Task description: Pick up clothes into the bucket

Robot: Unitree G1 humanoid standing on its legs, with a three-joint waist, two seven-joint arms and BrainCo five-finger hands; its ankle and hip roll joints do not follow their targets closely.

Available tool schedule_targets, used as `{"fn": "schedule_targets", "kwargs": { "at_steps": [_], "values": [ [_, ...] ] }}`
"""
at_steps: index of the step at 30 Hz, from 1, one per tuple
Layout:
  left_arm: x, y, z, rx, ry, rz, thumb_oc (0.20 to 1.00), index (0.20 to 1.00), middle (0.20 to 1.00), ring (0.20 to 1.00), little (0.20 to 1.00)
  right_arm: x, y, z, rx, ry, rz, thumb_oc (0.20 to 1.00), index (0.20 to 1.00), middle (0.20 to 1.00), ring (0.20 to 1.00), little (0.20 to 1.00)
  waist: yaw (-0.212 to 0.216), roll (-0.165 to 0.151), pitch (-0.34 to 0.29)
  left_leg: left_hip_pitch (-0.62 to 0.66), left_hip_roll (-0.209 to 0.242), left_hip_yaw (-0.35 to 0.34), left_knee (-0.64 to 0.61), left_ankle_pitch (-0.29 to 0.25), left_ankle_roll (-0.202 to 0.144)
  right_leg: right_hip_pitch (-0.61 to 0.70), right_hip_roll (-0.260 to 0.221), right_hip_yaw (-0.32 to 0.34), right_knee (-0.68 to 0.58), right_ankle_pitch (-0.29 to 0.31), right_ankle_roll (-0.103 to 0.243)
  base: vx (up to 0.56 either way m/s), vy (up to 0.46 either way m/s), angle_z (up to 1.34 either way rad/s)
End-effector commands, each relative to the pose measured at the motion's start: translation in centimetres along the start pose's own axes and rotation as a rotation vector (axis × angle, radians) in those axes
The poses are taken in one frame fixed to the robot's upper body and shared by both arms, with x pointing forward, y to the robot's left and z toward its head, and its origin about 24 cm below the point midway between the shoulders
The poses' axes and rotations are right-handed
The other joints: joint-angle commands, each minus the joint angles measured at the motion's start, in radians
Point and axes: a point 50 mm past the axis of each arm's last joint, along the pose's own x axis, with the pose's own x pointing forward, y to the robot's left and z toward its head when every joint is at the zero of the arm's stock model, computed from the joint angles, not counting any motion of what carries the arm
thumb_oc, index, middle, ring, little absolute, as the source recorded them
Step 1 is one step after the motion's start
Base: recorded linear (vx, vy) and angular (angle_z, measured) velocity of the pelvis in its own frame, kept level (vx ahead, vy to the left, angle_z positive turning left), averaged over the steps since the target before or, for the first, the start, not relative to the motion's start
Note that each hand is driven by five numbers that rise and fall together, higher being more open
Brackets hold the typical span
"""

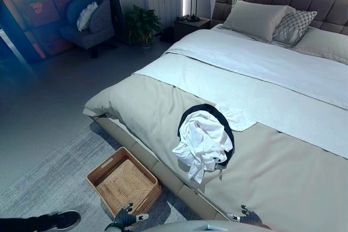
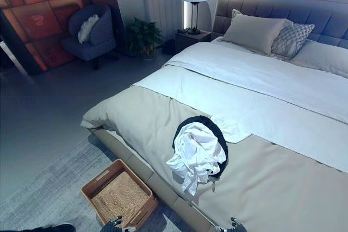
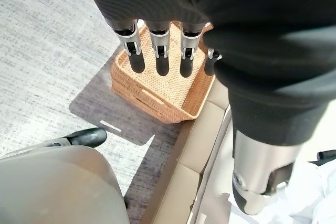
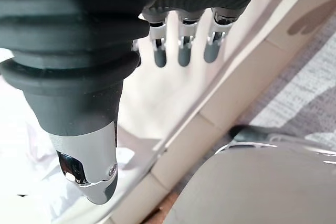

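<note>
Both hands sit low at the near edge: the left hand [image 1: 124, 219] hangs above the rug by the wicker basket [image 1: 124, 183], its fingers [image 3: 161, 56] straight and spread, holding nothing; the right hand [image 1: 248, 217] hovers over the bed [image 1: 283, 172] edge, fingers [image 4: 183, 47] likewise relaxed and empty. Well beyond both sets of fingers, a white garment [image 1: 202, 143] lies heaped in a dark round basket on the beige cover. The robot's foot [image 1: 64, 220] rests on the rug.
</note>
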Motion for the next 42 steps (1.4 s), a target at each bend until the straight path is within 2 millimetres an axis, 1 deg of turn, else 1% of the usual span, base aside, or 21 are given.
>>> {"fn": "schedule_targets", "kwargs": {
  "at_steps": [1, 9, 10, 11, 13, 15, 16, 17, 18, 22, 24, 26, 27, 28, 30, 32, 34, 35, 37, 38, 42],
  "values": [
    [0.7, -2.4, 2.5, 0.031, -0.073, -0.076, 1.0, 1.0, 1.0, 1.0, 1.0, 0.8, 0.4, 3.5, -0.046, -0.101, 0.008, 1.0, 1.0, 1.0, 1.0, 1.0, -0.007, -0.036, 0.039, -0.007, -0.009, 0.009, 0.011, -0.034, -0.001, 0.032, -0.087, -0.02, 0.012, -0.017, 0.107, 0.0, 0.0, 0.0],
    [0.7, -2.4, 2.4, 0.03, -0.07, -0.072, 1.0, 1.0, 1.0, 1.0, 1.0, 0.9, 0.6, 4.2, -0.046, -0.127, 0.014, 1.0, 1.0, 1.0, 1.0, 1.0, -0.006, -0.036, 0.048, -0.013, -0.011, 0.006, 0.012, -0.032, 0.0, 0.027, -0.088, -0.021, 0.014, -0.017, 0.107, 0.0, 0.0, 0.0],
    [0.7, -2.3, 2.3, 0.037, -0.064, -0.071, 1.0, 1.0, 1.0, 1.0, 1.0, 0.9, 0.8, 4.9, -0.04, -0.156, 0.022, 1.0, 1.0, 1.0, 1.0, 1.0, -0.004, -0.035, 0.05, -0.015, -0.012, 0.005, 0.012, -0.032, 0.0, 0.025, -0.089, -0.023, 0.015, -0.017, 0.108, 0.0, 0.0, 0.0],
    [0.7, -2.3, 2.3, 0.037, -0.064, -0.071, 1.0, 1.0, 1.0, 1.0, 1.0, 0.9, 0.8, 4.9, -0.04, -0.156, 0.022, 1.0, 1.0, 1.0, 1.0, 1.0, -0.004, -0.035, 0.05, -0.015, -0.012, 0.005, 0.012, -0.032, 0.0, 0.025, -0.089, -0.023, 0.015, -0.017, 0.108, 0.0, 0.0, 0.0],
    [0.7, -2.4, 2.6, 0.043, -0.073, -0.066, 1.0, 1.0, 1.0, 1.0, 1.0, 0.9, 1.3, 7.2, -0.006, -0.247, 0.032, 1.0, 1.0, 1.0, 1.0, 1.0, -0.003, -0.035, 0.058, -0.021, -0.013, 0.004, 0.013, -0.031, 0.001, 0.02, -0.089, -0.024, 0.019, -0.017, 0.108, 0.0, 0.0, 0.0],
    [0.7, -2.4, 2.6, 0.043, -0.073, -0.066, 1.0, 1.0, 1.0, 1.0, 1.0, 0.9, 1.3, 7.2, -0.006, -0.247, 0.032, 1.0, 1.0, 1.0, 1.0, 1.0, -0.003, -0.035, 0.058, -0.021, -0.013, 0.004, 0.013, -0.031, 0.001, 0.019, -0.089, -0.024, 0.019, -0.017, 0.108, 0.0, 0.0, 0.0],
    [0.8, -2.4, 2.7, 0.046, -0.082, -0.063, 1.0, 1.0, 1.0, 1.0, 1.0, 0.7, 1.9, 8.9, -0.003, -0.324, 0.054, 1.0, 1.0, 1.0, 1.0, 1.0, -0.002, -0.036, 0.062, -0.026, -0.015, 0.001, 0.014, -0.03, 0.002, 0.015, -0.09, -0.025, 0.022, -0.018, 0.108, -0.01, 0.008, 0.03],
    [0.8, -2.4, 2.7, 0.046, -0.082, -0.063, 1.0, 1.0, 1.0, 1.0, 1.0, 0.7, 2.0, 8.9, -0.003, -0.324, 0.054, 1.0, 1.0, 1.0, 1.0, 1.0, -0.002, -0.036, 0.062, -0.026, -0.015, 0.001, 0.015, -0.03, 0.002, 0.015, -0.09, -0.025, 0.022, -0.018, 0.108, -0.03, 0.017, 0.06],
    [0.8, -2.4, 3.1, 0.049, -0.101, -0.056, 1.0, 1.0, 1.0, 1.0, 1.0, 0.4, 2.4, 11.0, -0.027, -0.409, 0.069, 1.0, 1.0, 1.0, 1.0, 1.0, 0.001, -0.036, 0.071, -0.035, -0.015, 0.0, 0.017, -0.028, 0.003, 0.005, -0.092, -0.026, 0.031, -0.018, 0.108, -0.04, 0.013, 0.05],
    [0.9, -2.2, 4.0, 0.052, -0.138, -0.04, 1.0, 1.0, 1.0, 1.0, 1.0, -1.2, 3.8, 16.1, -0.123, -0.637, 0.12, 1.0, 1.0, 1.0, 1.0, 1.0, 0.009, -0.039, 0.09, -0.055, -0.019, -0.005, 0.022, -0.023, 0.005, -0.018, -0.096, -0.029, 0.051, -0.02, 0.108, -0.04, 0.016, 0.05],
    [0.9, -2.2, 4.4, 0.054, -0.151, -0.035, 1.0, 1.0, 1.0, 1.0, 1.0, -2.9, 4.5, 19.4, -0.235, -0.801, 0.128, 1.0, 1.0, 1.0, 1.0, 1.0, 0.013, -0.041, 0.101, -0.068, -0.019, -0.01, 0.024, -0.02, 0.007, -0.033, -0.099, -0.033, 0.063, -0.022, 0.109, -0.04, 0.014, 0.07],
    [1.0, -2.0, 4.9, 0.059, -0.169, -0.019, 1.0, 1.0, 1.0, 1.0, 1.0, -4.7, 4.5, 22.6, -0.379, -0.963, 0.081, 1.0, 1.0, 1.0, 1.0, 1.0, 0.019, -0.044, 0.115, -0.084, -0.021, -0.017, 0.029, -0.017, 0.009, -0.049, -0.101, -0.037, 0.075, -0.024, 0.109, -0.05, 0.013, 0.04],
    [1.1, -2.0, 5.3, 0.061, -0.184, -0.015, 1.0, 1.0, 1.0, 1.0, 1.0, -5.8, 4.4, 24.3, -0.441, -1.054, 0.038, 1.0, 1.0, 1.0, 1.0, 1.0, 0.023, -0.044, 0.123, -0.096, -0.023, -0.021, 0.032, -0.015, 0.01, -0.058, -0.103, -0.038, 0.081, -0.025, 0.11, -0.05, 0.016, 0.05],
    [1.1, -2.0, 5.7, 0.064, -0.197, -0.011, 1.0, 1.0, 1.0, 1.0, 1.0, -6.3, 4.2, 25.1, -0.484, -1.093, 0.013, 1.0, 1.0, 1.0, 1.0, 1.0, 0.025, -0.044, 0.128, -0.104, -0.024, -0.024, 0.035, -0.014, 0.011, -0.067, -0.105, -0.04, 0.087, -0.025, 0.109, -0.05, 0.018, 0.05],
    [1.1, -2.1, 6.5, 0.062, -0.23, -0.002, 1.0, 1.0, 1.0, 1.0, 1.0, -7.9, 3.9, 27.7, -0.568, -1.212, -0.082, 1.0, 1.0, 1.0, 1.0, 1.0, 0.034, -0.042, 0.142, -0.128, -0.027, -0.034, 0.043, -0.011, 0.014, -0.086, -0.109, -0.046, 0.1, -0.028, 0.11, -0.04, 0.019, 0.07],
    [1.2, -1.9, 7.2, 0.055, -0.259, 0.02, 1.0, 1.0, 1.0, 1.0, 1.0, -9.6, 3.4, 30.2, -0.603, -1.329, -0.196, 1.0, 1.0, 1.0, 1.0, 1.0, 0.046, -0.041, 0.157, -0.153, -0.031, -0.047, 0.054, -0.008, 0.018, -0.106, -0.113, -0.055, 0.113, -0.03, 0.11, -0.05, 0.014, 0.22],
    [1.2, -2.0, 7.9, 0.053, -0.285, 0.032, 1.0, 1.0, 1.0, 1.0, 1.0, -10.5, 3.0, 31.7, -0.599, -1.386, -0.281, 1.0, 1.0, 1.0, 1.0, 1.0, 0.055, -0.038, 0.171, -0.179, -0.037, -0.058, 0.067, -0.007, 0.021, -0.126, -0.118, -0.06, 0.123, -0.031, 0.109, -0.05, 0.013, 0.19],
    [1.2, -1.9, 8.4, 0.051, -0.306, 0.043, 1.0, 1.0, 1.0, 1.0, 1.0, -11.2, 2.6, 32.7, -0.606, -1.435, -0.363, 1.0, 1.0, 1.0, 1.0, 1.0, 0.064, -0.036, 0.183, -0.195, -0.041, -0.065, 0.075, -0.005, 0.021, -0.136, -0.121, -0.062, 0.125, -0.031, 0.109, -0.05, 0.007, 0.18],
    [1.1, -1.8, 9.3, 0.053, -0.342, 0.055, 1.0, 1.0, 1.0, 1.0, 1.0, -11.7, 2.3, 34.0, -0.677, -1.465, -0.476, 1.0, 1.0, 1.0, 1.0, 1.0, 0.075, -0.034, 0.206, -0.23, -0.046, -0.073, 0.097, -0.006, 0.021, -0.161, -0.127, -0.065, 0.135, -0.029, 0.109, -0.07, 0.009, 0.13],
    [1.1, -1.8, 9.8, 0.052, -0.362, 0.059, 1.0, 1.0, 1.0, 1.0, 1.0, -12.3, 1.8, 35.0, -0.748, -1.493, -0.582, 1.0, 1.0, 1.0, 1.0, 1.0, 0.08, -0.032, 0.221, -0.251, -0.051, -0.075, 0.11, -0.006, 0.022, -0.177, -0.129, -0.064, 0.139, -0.028, 0.109, -0.07, 0.029, 0.15],
    [1.0, -2.3, 11.2, 0.05, -0.42, 0.045, 1.0, 1.0, 1.0, 1.0, 1.0, -12.8, 0.5, 37.7, -0.957, -1.467, -0.816, 1.0, 1.0, 1.0, 1.0, 1.0, 0.1, -0.017, 0.263, -0.314, -0.062, -0.078, 0.141, -0.008, 0.025, -0.238, -0.139, -0.061, 0.161, -0.024, 0.107, -0.05, 0.046, 0.07]
  ]
}}
